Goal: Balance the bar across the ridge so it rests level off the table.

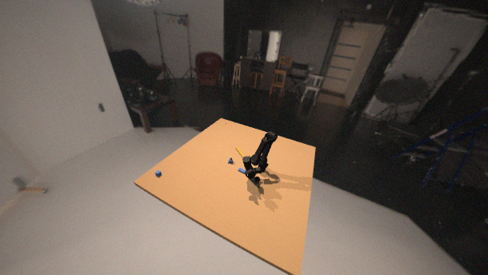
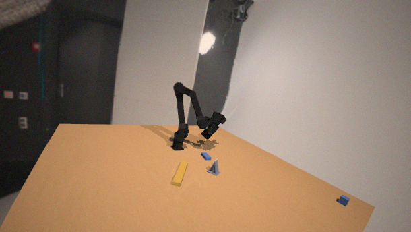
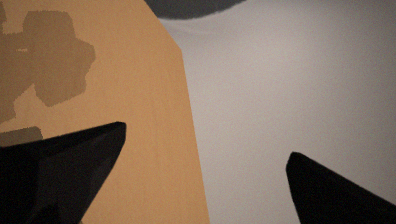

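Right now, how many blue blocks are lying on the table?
2. One flat blue block lies near the arm, between the grey ridge and the open gripper. One small blue cube sits far off, near the table's corner. None seems hidden.
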Robot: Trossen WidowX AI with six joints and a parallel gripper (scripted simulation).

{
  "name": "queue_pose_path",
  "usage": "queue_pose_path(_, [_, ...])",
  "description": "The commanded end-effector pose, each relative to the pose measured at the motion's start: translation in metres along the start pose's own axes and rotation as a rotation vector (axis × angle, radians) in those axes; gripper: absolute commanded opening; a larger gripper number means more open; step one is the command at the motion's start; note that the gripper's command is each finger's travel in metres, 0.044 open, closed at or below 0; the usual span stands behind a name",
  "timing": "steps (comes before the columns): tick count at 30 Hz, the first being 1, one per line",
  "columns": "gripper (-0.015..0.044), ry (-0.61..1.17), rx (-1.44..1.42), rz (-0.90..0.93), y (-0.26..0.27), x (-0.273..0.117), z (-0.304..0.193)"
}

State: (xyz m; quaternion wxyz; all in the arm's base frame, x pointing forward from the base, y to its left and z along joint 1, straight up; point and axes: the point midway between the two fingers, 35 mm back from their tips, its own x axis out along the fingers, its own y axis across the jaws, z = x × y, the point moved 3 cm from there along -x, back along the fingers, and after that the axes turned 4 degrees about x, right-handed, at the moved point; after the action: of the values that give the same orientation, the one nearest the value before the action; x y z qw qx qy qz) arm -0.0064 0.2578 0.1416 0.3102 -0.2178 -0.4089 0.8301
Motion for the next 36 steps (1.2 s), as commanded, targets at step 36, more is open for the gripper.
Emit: queue_pose_path(36, [0.0315, 0.727, 0.97, -0.482, -0.057, -0.148, -0.132])
